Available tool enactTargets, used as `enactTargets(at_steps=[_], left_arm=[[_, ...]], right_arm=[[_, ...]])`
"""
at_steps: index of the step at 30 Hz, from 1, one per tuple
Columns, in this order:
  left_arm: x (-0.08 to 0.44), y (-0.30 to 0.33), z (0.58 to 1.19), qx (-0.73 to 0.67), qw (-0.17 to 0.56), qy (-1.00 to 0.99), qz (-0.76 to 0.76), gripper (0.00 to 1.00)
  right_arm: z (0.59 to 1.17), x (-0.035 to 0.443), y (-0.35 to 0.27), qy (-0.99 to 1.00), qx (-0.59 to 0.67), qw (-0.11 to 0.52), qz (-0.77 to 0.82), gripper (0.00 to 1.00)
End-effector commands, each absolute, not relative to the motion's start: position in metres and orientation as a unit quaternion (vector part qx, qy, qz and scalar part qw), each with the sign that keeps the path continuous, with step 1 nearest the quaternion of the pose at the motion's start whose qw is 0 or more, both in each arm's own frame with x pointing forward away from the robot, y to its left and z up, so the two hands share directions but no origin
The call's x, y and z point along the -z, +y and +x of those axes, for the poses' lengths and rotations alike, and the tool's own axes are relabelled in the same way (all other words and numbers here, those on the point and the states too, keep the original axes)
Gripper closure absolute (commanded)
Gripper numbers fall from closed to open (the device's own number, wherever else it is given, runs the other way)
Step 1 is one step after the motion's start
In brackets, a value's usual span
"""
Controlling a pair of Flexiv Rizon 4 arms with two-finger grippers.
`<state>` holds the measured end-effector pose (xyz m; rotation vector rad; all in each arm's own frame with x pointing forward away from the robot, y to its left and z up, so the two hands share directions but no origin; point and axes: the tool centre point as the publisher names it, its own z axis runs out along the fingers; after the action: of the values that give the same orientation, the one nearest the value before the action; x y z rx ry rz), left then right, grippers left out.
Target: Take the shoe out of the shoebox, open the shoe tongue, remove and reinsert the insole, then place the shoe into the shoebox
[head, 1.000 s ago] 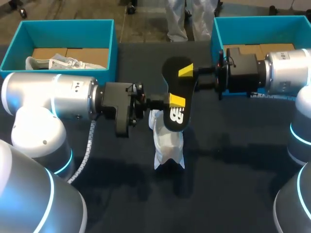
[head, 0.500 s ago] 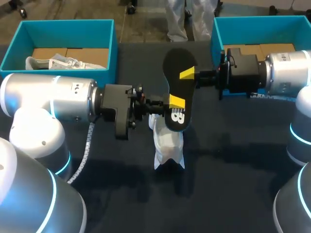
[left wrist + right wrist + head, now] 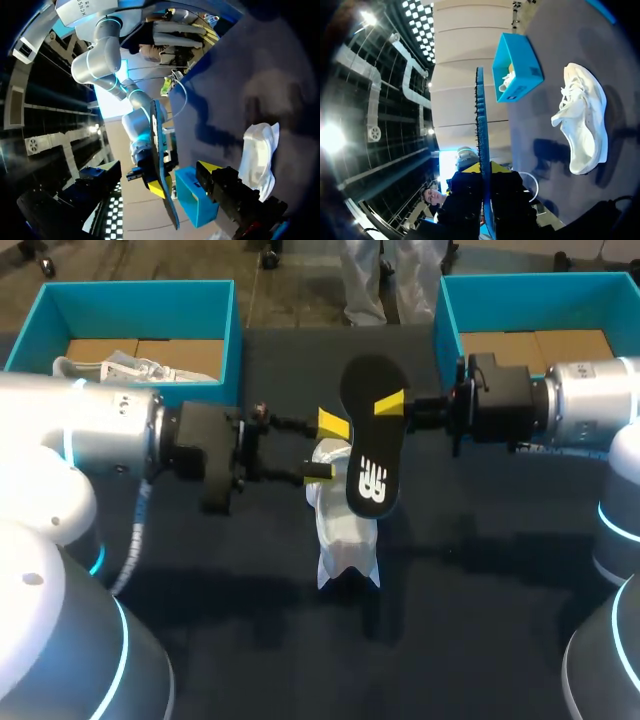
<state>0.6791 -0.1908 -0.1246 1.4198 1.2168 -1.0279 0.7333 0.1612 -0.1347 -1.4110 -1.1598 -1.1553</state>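
Head view gives us the insole [image 3: 371, 465] held off the table [image 3: 480, 620] by the right gripper [image 3: 390, 408]. Its fingers are closed on the insole's two faces, toward the broad far end. One yellow tip shows on top and the other is hidden beneath. Our left gripper [image 3: 326, 447] stands just left of the insole, fingers spread wide with nothing between them. Below the insole, about mid-table, lies the white shoe [image 3: 345, 530], outside both boxes.

We judge the insole light and thin. Edge-on in the right wrist view it is a narrow, nearly straight strip [image 3: 481, 130] running out ahead of the gripper [image 3: 487, 175]. It is probably foam, stiff enough to keep its outline on one pinch but likely to bow or fold if its end is pushed against anything. Its upper face is matt black with a white mark near the heel, and it is rounded at both ends and waisted between. A flat pinch across the faces suits it, and we think a second hold nearer the heel would steady it for feeding in.

The shoe [image 3: 582, 120] looks soft: pale fabric upper, laces, a slumped collar. We expect it to give under pressure, so the heel or sole edge is the firmer place to take it.

The left box [image 3: 140, 285] and right box [image 3: 540, 280] at the far corners are teal with brown floors. The left one holds a second shoe [image 3: 120, 368].
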Motion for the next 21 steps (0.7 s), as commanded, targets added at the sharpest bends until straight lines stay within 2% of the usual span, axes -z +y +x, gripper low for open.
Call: enactTargets(at_steps=[1,15,21], left_arm=[[0.115,-0.169,0.683,0.392,0.444,0.524,0.612,0.00],[0.100,-0.174,0.697,0.333,0.302,0.618,0.645,0.00],[0.095,-0.179,0.695,0.301,0.268,0.645,0.649,0.00]], right_arm=[[0.733,0.142,0.163,-0.470,0.476,0.467,-0.578,1.00],[0.734,0.159,0.173,-0.473,0.470,0.465,-0.582,1.00],[0.733,0.161,0.175,-0.477,0.466,0.465,-0.583,1.00]])
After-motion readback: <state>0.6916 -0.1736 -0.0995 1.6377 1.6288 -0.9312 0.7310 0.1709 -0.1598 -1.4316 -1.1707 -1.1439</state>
